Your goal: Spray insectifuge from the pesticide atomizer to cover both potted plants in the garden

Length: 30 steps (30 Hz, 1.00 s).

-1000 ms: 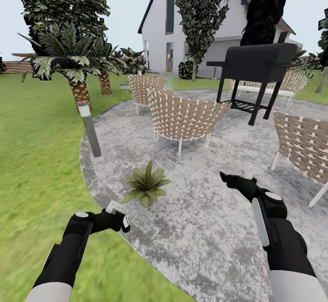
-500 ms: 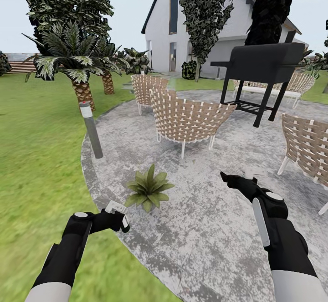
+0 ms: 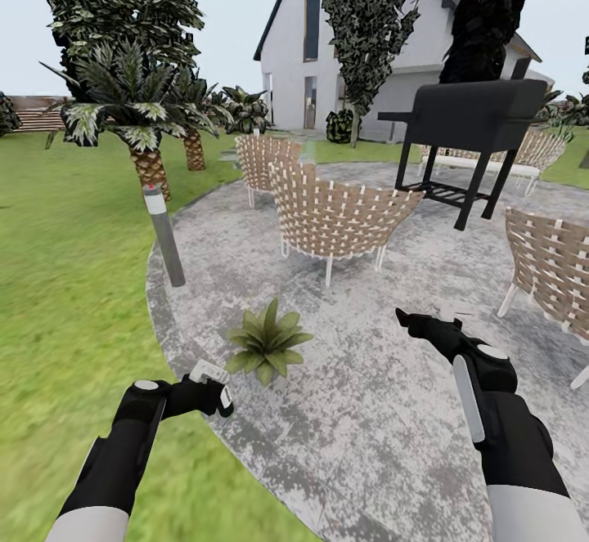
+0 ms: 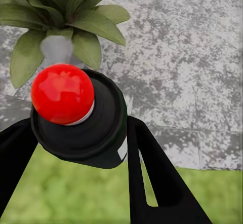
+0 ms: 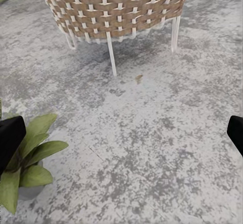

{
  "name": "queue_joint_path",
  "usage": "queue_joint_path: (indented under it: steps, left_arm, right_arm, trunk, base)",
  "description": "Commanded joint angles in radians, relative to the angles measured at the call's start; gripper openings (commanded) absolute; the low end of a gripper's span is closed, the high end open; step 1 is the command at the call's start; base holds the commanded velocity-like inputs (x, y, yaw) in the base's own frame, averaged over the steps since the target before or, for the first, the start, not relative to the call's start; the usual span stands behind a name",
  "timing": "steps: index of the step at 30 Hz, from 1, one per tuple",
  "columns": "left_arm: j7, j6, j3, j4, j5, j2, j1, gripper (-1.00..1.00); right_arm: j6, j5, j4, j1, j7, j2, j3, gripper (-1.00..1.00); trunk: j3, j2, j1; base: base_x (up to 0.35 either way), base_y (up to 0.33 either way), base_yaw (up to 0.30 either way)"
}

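your left gripper is clamped around the pesticide atomizer, its red-capped end aimed at a potted plant near the patio edge by the lawn. your right gripper seems spread wide over bare paving near a wicker chair.

The grey patio carries a small plant near its left edge, wicker chairs and a black grill farther back.
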Motion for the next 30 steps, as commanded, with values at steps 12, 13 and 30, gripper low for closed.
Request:
queue_joint_path:
  steps: [12,13,30]
  left_arm:
    - [-0.015,0.004,0.003,-0.04,-0.007,0.002,-0.001,-1.0]
    - [-0.018,0.004,0.001,-0.046,-0.007,0.004,-0.001,-1.0]
    - [-0.368,-0.009,-0.135,-0.057,-0.01,0.013,-0.069,-1.0]
  right_arm:
    - [0.006,-0.003,-0.003,-0.001,0.005,-0.002,-0.001,1.0]
    - [0.006,0.0,-0.003,-0.001,0.004,-0.002,0.0,1.0]
    - [0.119,0.416,0.002,-0.004,0.747,-0.062,0.216,1.0]
  trunk:
    - [0.037,0.084,-0.046]
    - [0.04,0.091,-0.05]
    - [0.068,0.154,-0.085]
  base:
    - [0.0,0.0,0.0]
    - [0.0,0.0,0.0]
    - [0.0,0.0,0.0]
